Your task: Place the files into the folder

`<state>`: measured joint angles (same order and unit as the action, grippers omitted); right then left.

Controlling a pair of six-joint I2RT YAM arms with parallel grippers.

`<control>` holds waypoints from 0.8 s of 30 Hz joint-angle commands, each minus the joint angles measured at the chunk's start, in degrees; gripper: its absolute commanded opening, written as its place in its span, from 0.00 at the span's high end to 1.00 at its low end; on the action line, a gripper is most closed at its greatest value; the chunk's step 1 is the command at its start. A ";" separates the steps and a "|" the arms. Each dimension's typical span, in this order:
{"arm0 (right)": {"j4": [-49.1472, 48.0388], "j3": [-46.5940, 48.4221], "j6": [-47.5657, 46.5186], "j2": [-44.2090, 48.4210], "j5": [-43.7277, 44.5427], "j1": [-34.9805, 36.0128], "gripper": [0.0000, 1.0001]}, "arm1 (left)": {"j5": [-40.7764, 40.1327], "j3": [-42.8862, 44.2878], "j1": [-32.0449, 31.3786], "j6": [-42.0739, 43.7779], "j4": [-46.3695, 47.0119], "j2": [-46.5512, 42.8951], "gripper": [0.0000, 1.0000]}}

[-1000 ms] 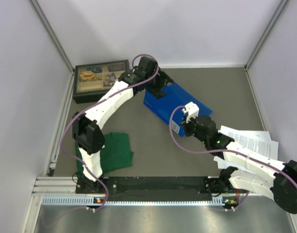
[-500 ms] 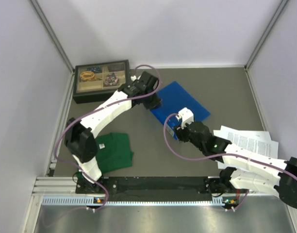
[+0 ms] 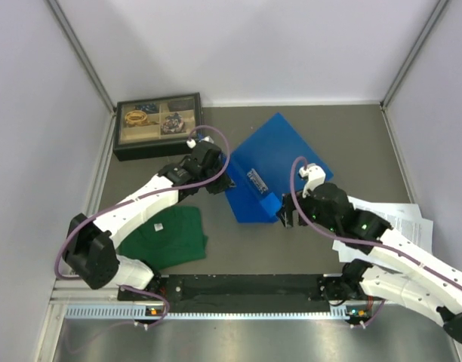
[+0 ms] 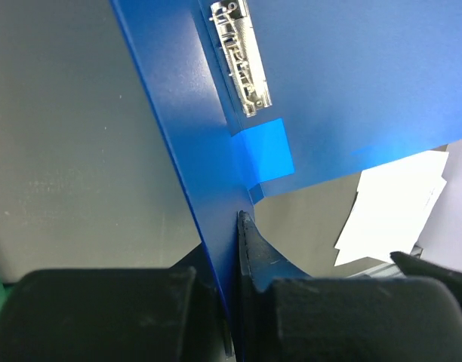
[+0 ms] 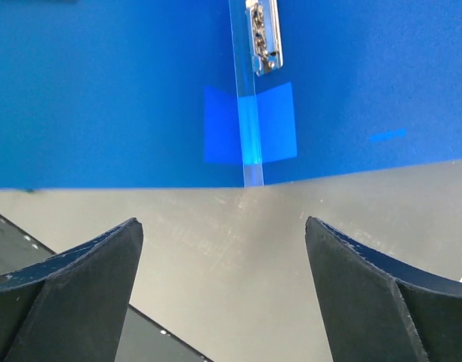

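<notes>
The folder [image 3: 280,147] lies partly open on the counter [image 3: 344,128], its ring spine running diagonally from far-left to near-right. The left claw [image 3: 223,183] is pinched tight on the left cover's edge. The right claw [image 5: 222,224] stands wide and empty just off the folder's near corner. The files [image 3: 393,219] lie to its right, back toward its base and partly under that arm, so the right arm looks nearer for fetching them.

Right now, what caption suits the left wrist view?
The left gripper pinches the open blue folder, metal clip showing, papers beyond.
</notes>
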<state>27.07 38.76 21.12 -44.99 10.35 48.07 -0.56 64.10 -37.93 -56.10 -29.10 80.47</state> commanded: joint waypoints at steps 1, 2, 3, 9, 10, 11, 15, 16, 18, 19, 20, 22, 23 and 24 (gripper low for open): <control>-0.95 3.42 2.34 -3.33 -10.07 -9.03 0.12 | 0.29 -3.44 -0.21 1.61 5.63 -2.42 0.98; -1.58 4.99 2.26 -5.26 -14.26 -10.88 0.13 | 2.29 -3.89 -0.21 1.43 6.33 -2.42 0.99; -2.10 5.88 2.52 -9.54 -15.87 -12.55 0.13 | 2.58 -4.24 -0.30 1.34 6.60 -2.68 1.00; -6.50 12.29 5.06 -24.07 -21.51 -24.15 0.19 | 2.49 -6.44 -0.30 2.13 6.17 -3.83 1.00; -6.59 13.00 5.76 -28.00 -21.51 -26.52 0.20 | 2.84 -6.44 -0.30 3.18 5.90 -3.74 1.00; -6.85 14.14 6.38 -29.78 -21.34 -27.41 0.20 | 3.19 -6.53 -0.39 3.88 5.46 -3.39 1.00; -9.13 15.64 6.48 -37.26 -19.41 -29.79 0.20 | 2.06 -7.31 -0.30 7.05 1.42 -1.02 1.00; -9.49 15.90 6.30 -39.27 -19.05 -29.97 0.20 | 1.96 -7.84 -0.30 8.01 0.89 -0.75 1.00; -8.80 16.52 5.16 -41.48 -17.83 -30.23 0.19 | 1.26 -10.55 -0.21 7.93 0.80 -0.31 1.00; -8.70 16.52 5.07 -42.27 -16.69 -30.49 0.18 | 1.09 -11.53 -0.21 6.80 0.98 -0.22 1.00; -8.96 15.65 4.89 -43.50 -15.72 -30.84 0.18 | 1.08 -12.67 -0.21 6.18 1.41 -0.22 1.00; -9.93 14.24 4.72 -44.82 -15.54 -32.77 0.17 | 1.00 -15.91 -0.21 4.08 1.94 -0.48 0.94; -10.45 13.97 4.72 -45.96 -15.71 -33.48 0.17 | 1.08 -17.24 -0.21 3.11 3.34 -0.83 0.89; -10.63 13.88 4.28 -46.67 -15.88 -34.62 0.17 | 1.08 -18.73 -0.21 2.23 4.22 -2.06 0.84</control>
<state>19.55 52.56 26.59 -89.52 -7.18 16.93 0.97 50.70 -37.89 -52.53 -24.25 79.29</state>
